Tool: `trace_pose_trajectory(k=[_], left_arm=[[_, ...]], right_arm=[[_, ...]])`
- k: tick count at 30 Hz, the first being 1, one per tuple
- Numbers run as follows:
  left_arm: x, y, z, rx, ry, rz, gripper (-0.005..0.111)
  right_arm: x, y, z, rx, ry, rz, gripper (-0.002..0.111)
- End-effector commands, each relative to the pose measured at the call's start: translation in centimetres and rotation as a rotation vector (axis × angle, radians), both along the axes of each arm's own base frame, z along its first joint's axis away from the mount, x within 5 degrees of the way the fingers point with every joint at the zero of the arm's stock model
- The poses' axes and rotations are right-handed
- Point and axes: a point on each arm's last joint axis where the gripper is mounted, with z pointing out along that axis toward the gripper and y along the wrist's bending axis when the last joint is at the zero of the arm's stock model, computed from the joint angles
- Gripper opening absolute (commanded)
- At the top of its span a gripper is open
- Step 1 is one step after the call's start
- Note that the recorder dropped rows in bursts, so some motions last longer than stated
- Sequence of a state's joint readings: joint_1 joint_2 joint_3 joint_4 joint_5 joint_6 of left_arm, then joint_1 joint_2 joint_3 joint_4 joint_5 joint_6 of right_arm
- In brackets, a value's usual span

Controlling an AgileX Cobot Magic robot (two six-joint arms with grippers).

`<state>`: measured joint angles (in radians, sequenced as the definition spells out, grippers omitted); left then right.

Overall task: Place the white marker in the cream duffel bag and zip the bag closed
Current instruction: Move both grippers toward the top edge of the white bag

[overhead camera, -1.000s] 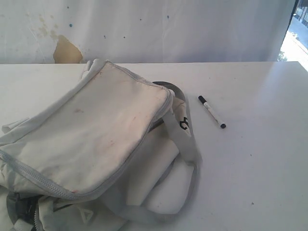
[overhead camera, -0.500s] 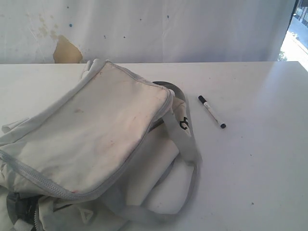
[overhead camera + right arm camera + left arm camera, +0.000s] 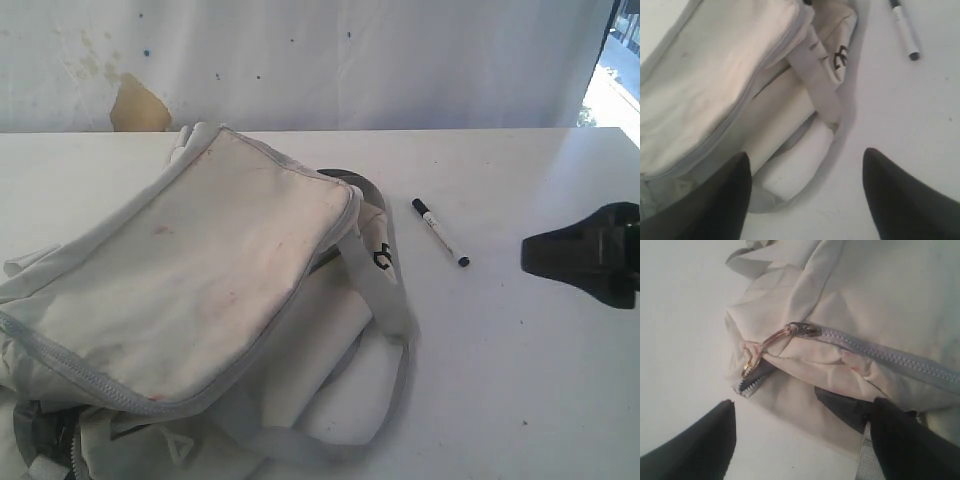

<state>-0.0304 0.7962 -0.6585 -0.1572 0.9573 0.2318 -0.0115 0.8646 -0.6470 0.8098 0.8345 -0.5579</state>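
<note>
The cream duffel bag [image 3: 200,270] lies slumped across the left half of the table, its grey zipper [image 3: 890,357] open along the edge seen in the left wrist view. The white marker [image 3: 440,232] with a black cap lies on the bare table just right of the bag's grey strap [image 3: 385,270]. My right gripper [image 3: 560,255] hangs at the right edge, to the right of the marker. In its own view it stands open [image 3: 805,155] above the bag's end, with the marker [image 3: 905,30] apart from it. My left gripper [image 3: 804,405] is open over a bag corner near the metal zipper pull [image 3: 760,347], holding nothing.
The white table [image 3: 520,380] extends to the right of the bag. A stained white backdrop [image 3: 135,100] stands behind the table's far edge. A strap loop [image 3: 840,115] trails from the bag onto the table. Dark grey lining [image 3: 845,407] shows at the bag's corner.
My right gripper has come into the exterior view from the right edge. The bag and the marker have not moved.
</note>
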Motion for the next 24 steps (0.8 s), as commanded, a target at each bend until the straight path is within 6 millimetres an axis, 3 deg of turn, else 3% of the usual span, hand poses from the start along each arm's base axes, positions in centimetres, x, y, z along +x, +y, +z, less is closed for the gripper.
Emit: trace_pose_trajectory(k=[1,10,20,24], left_arm=[[1.5,-0.2,-0.9,-0.019,0.056,0.003,0.085],[4.0,-1.0,-1.5,-0.069,0.182,-0.049,0.085],[7.6,-1.0,2.1,-0.119,0.108,0.046,0.085],[9.5,-1.1,1.5,-0.114,0.153,0.037,0.085]], right_arm=[[1.3,0.6,0.2,0.041,-0.003,0.064,0.060],[2.2,0.6,-0.5,0.018,0.015,0.087,0.060],[2.9,1.1,-1.1,0.108,0.083,0.090,0.063],[4.1,1.2,-2.0,0.144,0.127,0.090,0.070]])
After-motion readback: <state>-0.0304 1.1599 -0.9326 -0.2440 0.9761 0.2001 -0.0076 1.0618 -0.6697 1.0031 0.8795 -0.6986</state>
